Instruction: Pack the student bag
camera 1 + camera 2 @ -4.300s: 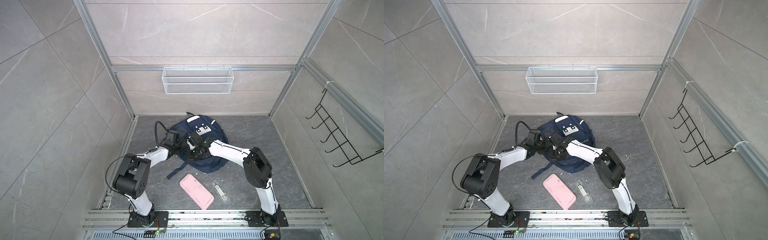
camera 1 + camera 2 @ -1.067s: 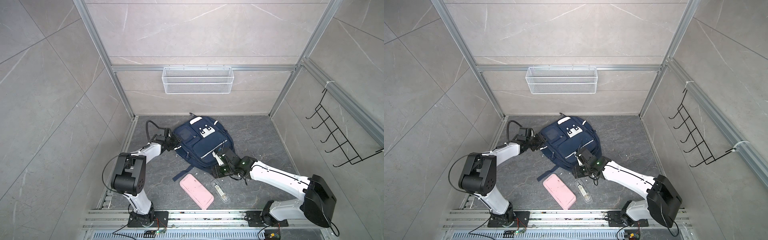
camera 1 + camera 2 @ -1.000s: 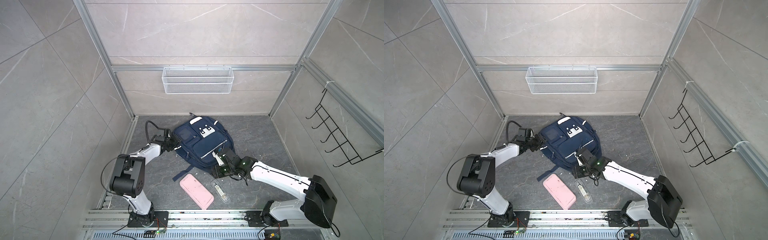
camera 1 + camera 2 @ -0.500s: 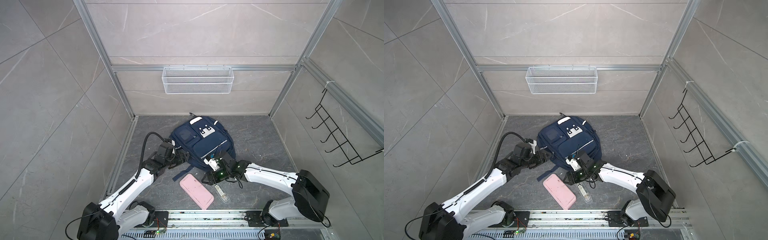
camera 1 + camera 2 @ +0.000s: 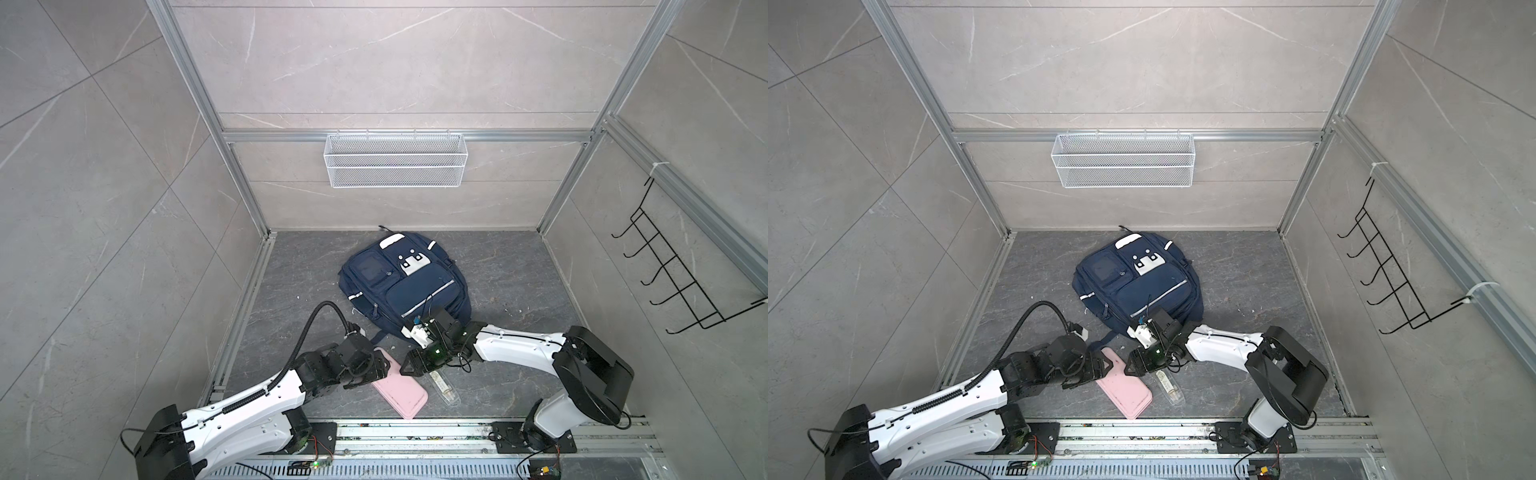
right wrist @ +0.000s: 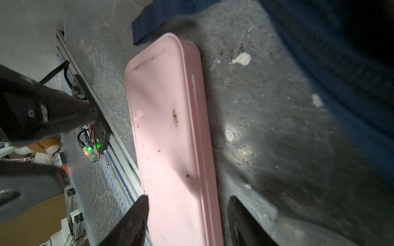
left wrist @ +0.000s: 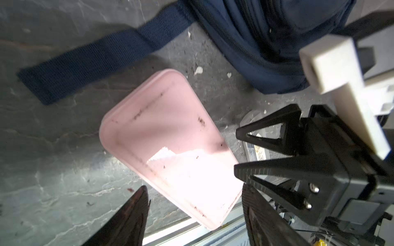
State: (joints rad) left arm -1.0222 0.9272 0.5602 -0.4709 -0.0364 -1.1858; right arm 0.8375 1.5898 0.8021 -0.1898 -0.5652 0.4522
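Observation:
The student bag (image 5: 405, 286) (image 5: 1138, 282), navy with a white patch and silver stripes, lies flat on the grey floor with its pockets up. In front of it lies a pink flat case (image 5: 401, 388) (image 5: 1125, 390). My left gripper (image 5: 384, 368) (image 7: 194, 188) hovers open over the case's end nearest the bag. From the other side my right gripper (image 5: 406, 368) (image 6: 188, 197) stands open across the case's width, tip to tip with the left. In the wrist views the pink case (image 7: 166, 136) (image 6: 170, 132) fills the space under both sets of jaws.
A clear plastic tube (image 5: 444, 384) lies right of the case, under the right gripper. A navy strap (image 7: 85, 61) trails from the bag over the floor. A white wire basket (image 5: 395, 160) hangs on the back wall, a black hook rack (image 5: 673, 274) on the right wall.
My left arm has swung from the bag's left side to the pink case, jaws now wider. The right gripper has moved from the bag's front edge down to the case.

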